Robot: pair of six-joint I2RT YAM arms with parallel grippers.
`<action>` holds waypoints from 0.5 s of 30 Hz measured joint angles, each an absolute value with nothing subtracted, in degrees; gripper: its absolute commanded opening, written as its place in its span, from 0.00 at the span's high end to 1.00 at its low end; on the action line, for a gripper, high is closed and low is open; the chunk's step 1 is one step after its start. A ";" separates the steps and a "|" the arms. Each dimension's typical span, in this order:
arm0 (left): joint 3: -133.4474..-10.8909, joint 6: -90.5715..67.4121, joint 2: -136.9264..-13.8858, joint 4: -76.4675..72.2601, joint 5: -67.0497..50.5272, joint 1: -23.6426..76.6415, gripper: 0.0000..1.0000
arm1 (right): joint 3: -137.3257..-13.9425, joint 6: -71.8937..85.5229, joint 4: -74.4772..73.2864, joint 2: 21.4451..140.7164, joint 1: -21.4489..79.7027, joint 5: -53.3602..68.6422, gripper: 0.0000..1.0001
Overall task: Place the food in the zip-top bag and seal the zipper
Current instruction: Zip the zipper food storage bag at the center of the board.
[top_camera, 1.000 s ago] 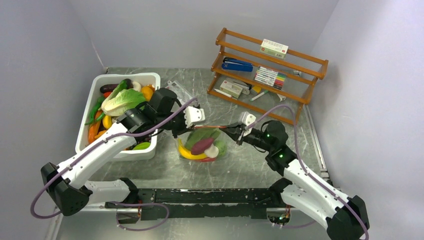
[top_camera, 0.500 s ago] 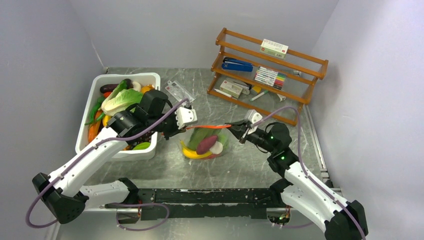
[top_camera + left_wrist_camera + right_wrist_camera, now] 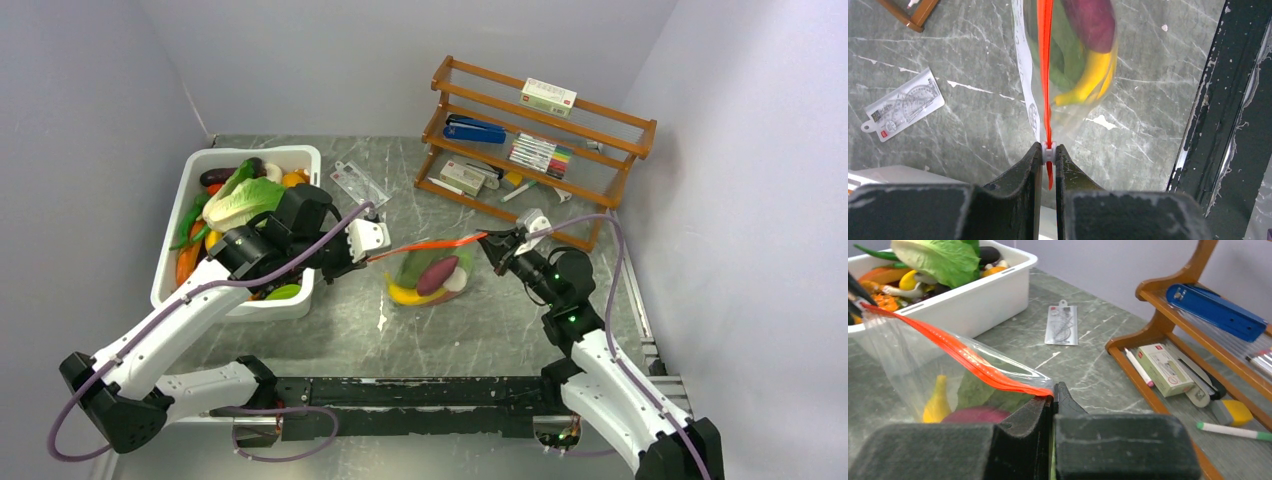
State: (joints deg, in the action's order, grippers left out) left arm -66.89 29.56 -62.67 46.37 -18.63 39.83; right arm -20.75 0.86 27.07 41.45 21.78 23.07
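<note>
- Grey marbled table [image 3: 480, 330] filled the scene, with plain pale walls [image 3: 330, 60] behind it and at both sides.
- On the left part of the table stood a white bin [image 3: 280, 308], full of toy vegetables and fruit, with a big light-green cabbage leaf [image 3: 245, 200] on top.
- At the back right was a wooden rack [image 3: 1193, 272] with a blue stapler, pens and small boxes on its shelves.
- Between the two arms, about in the middle of the table and just right of the bin, hung the zip-top bag [image 3: 430, 275]. It was clear, with white print down one side. I could not tell whether its bottom touched the table.
- Inside the bag lay the food: a yellow banana [image 3: 1093, 75], a dark purple piece [image 3: 1093, 20], something green behind them and a small white piece [image 3: 458, 280].
- Along the top of the bag ran the zipper [image 3: 425, 246], a thin red-orange strip, pulled nearly straight from one arm to the other. I could not tell whether it was pressed together along all its length.
- The left gripper [image 3: 1049, 150] was closed on the left end of the zipper, with a small white part pinched between its tips.
- The right gripper [image 3: 1053, 390] was fully closed on the right end of the same strip.
- Behind the bag, flat on the table, lay a small clear packet [image 3: 358, 183] with a protractor inside.
</note>
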 measured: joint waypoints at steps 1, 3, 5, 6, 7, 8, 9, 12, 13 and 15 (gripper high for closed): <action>-66.89 29.58 -62.61 46.52 -18.48 39.81 0.93 | -20.75 1.26 27.16 41.50 21.37 22.48 1.00; -66.89 29.58 -62.57 46.85 -18.17 39.81 0.93 | -20.47 1.96 27.33 41.56 20.80 21.17 1.00; -66.89 29.58 -62.57 46.98 -18.15 39.79 0.93 | -19.81 2.72 27.44 41.56 20.12 20.36 1.00; -66.89 29.58 -62.52 46.96 -18.15 39.79 0.93 | -19.57 3.05 27.53 41.58 19.86 20.23 1.00; -66.81 29.58 -62.41 46.85 -18.17 39.79 0.93 | -19.33 3.51 27.55 41.63 19.51 20.16 1.00; -66.63 29.58 -62.19 46.65 -18.17 39.79 0.93 | -19.18 4.03 27.55 41.71 19.09 20.16 1.00; -66.35 29.58 -61.87 46.46 -18.17 39.79 0.93 | -19.11 4.49 27.57 41.85 18.72 20.21 1.00; -65.39 29.58 -60.95 45.91 -18.20 39.79 0.93 | -18.92 5.87 27.99 42.15 17.67 20.78 1.00; -65.17 29.58 -60.84 45.78 -18.20 39.79 0.93 | -18.79 6.35 28.16 42.19 17.30 21.06 1.00; -64.79 29.56 -60.75 45.67 -18.20 39.79 0.93 | -18.24 7.11 28.91 42.22 16.64 21.67 1.00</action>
State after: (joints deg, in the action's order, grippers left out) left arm -64.79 29.56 -60.75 45.67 -18.20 39.79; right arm -18.24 7.11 28.91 42.22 16.64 21.67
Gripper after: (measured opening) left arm 0.101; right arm 0.004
